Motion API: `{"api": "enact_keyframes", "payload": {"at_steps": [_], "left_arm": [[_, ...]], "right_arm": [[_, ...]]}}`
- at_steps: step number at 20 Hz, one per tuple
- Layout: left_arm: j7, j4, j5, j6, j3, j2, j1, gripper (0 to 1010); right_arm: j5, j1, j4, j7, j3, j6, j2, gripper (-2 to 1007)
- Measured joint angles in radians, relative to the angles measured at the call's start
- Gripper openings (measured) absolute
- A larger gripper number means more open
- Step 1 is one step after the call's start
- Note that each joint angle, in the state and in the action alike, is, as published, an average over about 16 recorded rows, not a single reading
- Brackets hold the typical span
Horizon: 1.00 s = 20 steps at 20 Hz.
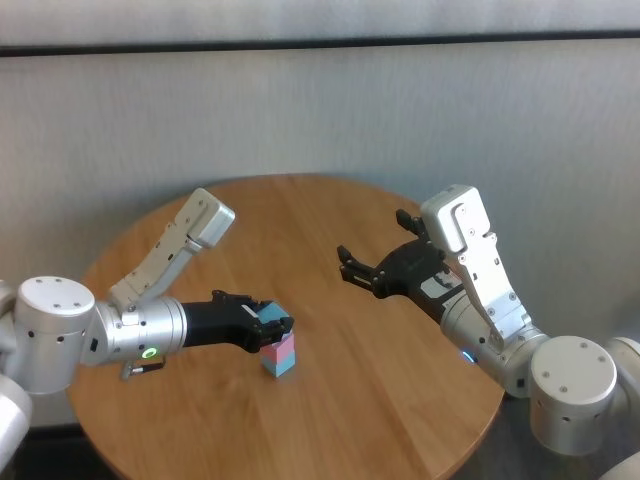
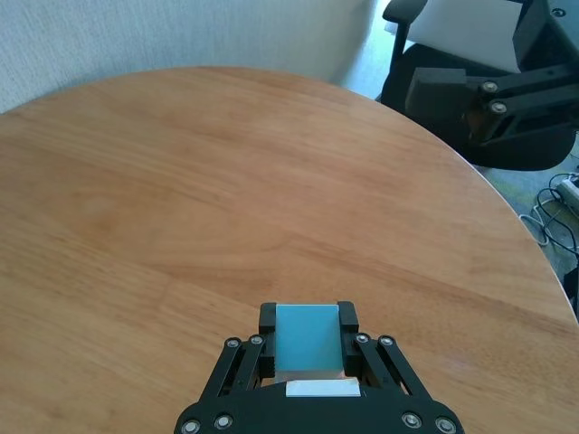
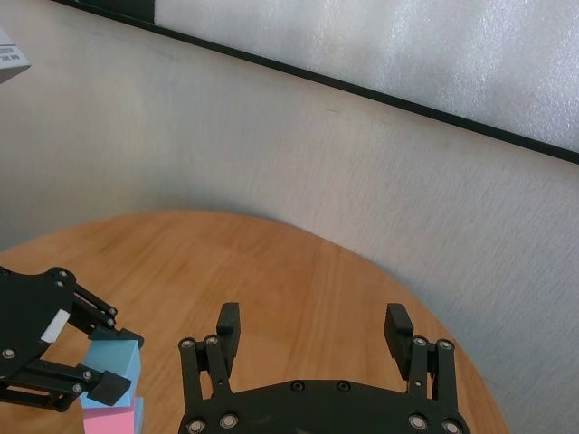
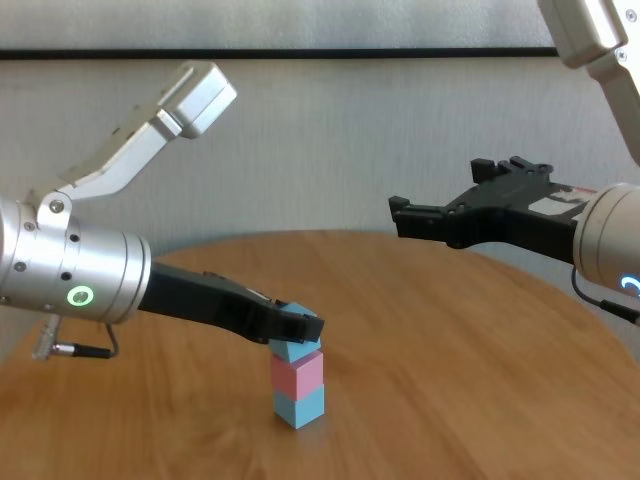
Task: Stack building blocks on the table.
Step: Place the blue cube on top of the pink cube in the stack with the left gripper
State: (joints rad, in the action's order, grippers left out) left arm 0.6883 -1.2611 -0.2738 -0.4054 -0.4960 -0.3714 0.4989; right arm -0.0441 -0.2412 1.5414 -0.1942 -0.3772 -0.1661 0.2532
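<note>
The stack on the bench point(image 4: 450, 400) looks nearly finished: the left claw point(image 4: 295, 330) is clenched on the top blue block point(image 4: 292, 347), seated on the pink block point(image 4: 298, 375) and bottom blue block point(image 4: 299, 407) directly beneath, unreleased, while the right claw point(image 4: 400, 212) hovers spread wide, well apart.

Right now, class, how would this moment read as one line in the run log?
left gripper: shut on top blue block, on pink block | bottom blue block on table | right gripper: open, empty, held above table
</note>
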Motion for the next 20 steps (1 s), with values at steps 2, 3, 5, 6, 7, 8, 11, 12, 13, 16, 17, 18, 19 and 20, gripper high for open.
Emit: {"api": "enact_keyframes", "payload": {"at_steps": [2,3,5,6,7,8,11,12,13,16,17,18,19,20], "left_arm": [[-0.001,0.003,-0.002,0.002,-0.005,-0.002,0.004,399],[-0.001,0.004,-0.003,0.003,-0.008,-0.002,0.006,399],[-0.002,0.006,-0.005,0.005,-0.013,-0.004,0.009,399],[-0.003,0.007,-0.006,0.006,-0.015,-0.005,0.011,399],[-0.003,0.007,-0.008,0.006,-0.018,-0.006,0.012,399],[-0.004,0.007,-0.009,0.007,-0.020,-0.007,0.013,399],[-0.007,0.006,-0.012,0.008,-0.027,-0.011,0.016,399],[-0.007,0.005,-0.013,0.008,-0.030,-0.013,0.017,399],[-0.009,0.005,-0.014,0.009,-0.032,-0.014,0.018,399],[-0.012,0.003,-0.017,0.010,-0.040,-0.019,0.021,399],[-0.013,0.003,-0.018,0.011,-0.042,-0.020,0.022,399],[-0.014,0.002,-0.019,0.011,-0.044,-0.022,0.023,399],[-0.015,0.002,-0.020,0.012,-0.047,-0.023,0.024,399],[-0.016,0.002,-0.021,0.012,-0.049,-0.025,0.024,399]], "right_arm": [[0.000,0.000,0.000,0.000,0.000,0.000,0.000,1005],[0.000,0.000,0.000,0.000,0.000,0.000,0.000,1005],[0.000,0.000,0.000,0.000,0.000,0.000,0.000,1005],[0.000,0.000,0.000,0.000,0.000,0.000,0.000,1005],[0.000,0.000,0.000,0.000,0.000,0.000,0.000,1005],[0.000,0.000,0.000,0.000,0.000,0.000,0.000,1005],[0.000,0.000,0.000,0.000,0.000,0.000,0.000,1005],[0.000,0.000,0.000,0.000,0.000,0.000,0.000,1005],[0.000,0.000,0.000,0.000,0.000,0.000,0.000,1005],[0.000,0.000,0.000,0.000,0.000,0.000,0.000,1005],[0.000,0.000,0.000,0.000,0.000,0.000,0.000,1005],[0.000,0.000,0.000,0.000,0.000,0.000,0.000,1005],[0.000,0.000,0.000,0.000,0.000,0.000,0.000,1005],[0.000,0.000,0.000,0.000,0.000,0.000,0.000,1005]]}}
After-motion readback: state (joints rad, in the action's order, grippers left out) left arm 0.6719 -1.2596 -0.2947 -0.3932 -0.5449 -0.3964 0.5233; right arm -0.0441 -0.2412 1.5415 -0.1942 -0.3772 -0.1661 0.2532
